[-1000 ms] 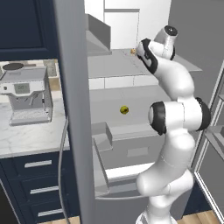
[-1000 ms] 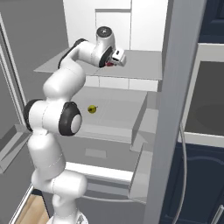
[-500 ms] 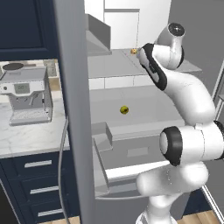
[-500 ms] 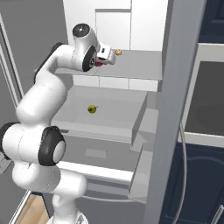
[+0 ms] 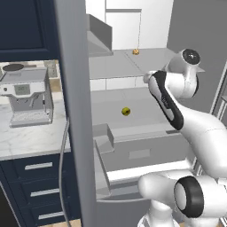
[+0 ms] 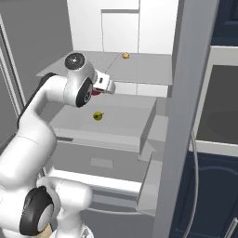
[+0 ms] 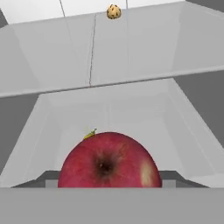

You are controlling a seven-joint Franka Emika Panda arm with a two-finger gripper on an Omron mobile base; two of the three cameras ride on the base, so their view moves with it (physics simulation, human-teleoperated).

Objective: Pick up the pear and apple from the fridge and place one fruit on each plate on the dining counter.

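Note:
The red apple (image 7: 107, 164) looms large at the bottom of the hand view, with my gripper (image 6: 98, 90) shut on it. In the right base view a sliver of the apple (image 6: 94, 93) shows under the hand. I hold it in front of the open fridge (image 6: 139, 69), above its middle shelf. On that shelf lies the yellow-green pear (image 5: 126, 111) (image 6: 97, 116), a little below and beyond the hand. In the hand view its tip (image 7: 89, 134) peeks over the apple. The plates and the dining counter are out of view.
A tiny tan lump (image 5: 136, 51) (image 6: 125, 55) (image 7: 113, 12) sits on the upper shelf. The grey fridge door's edge (image 5: 75, 111) (image 6: 186, 116) stands close by with its bins. Left of it a coffee machine (image 5: 29, 97) stands on a marble counter over navy drawers.
The arm has drawn back and down from the upper shelf level with the apple in the gripper. The pear and the tan lump have not moved.

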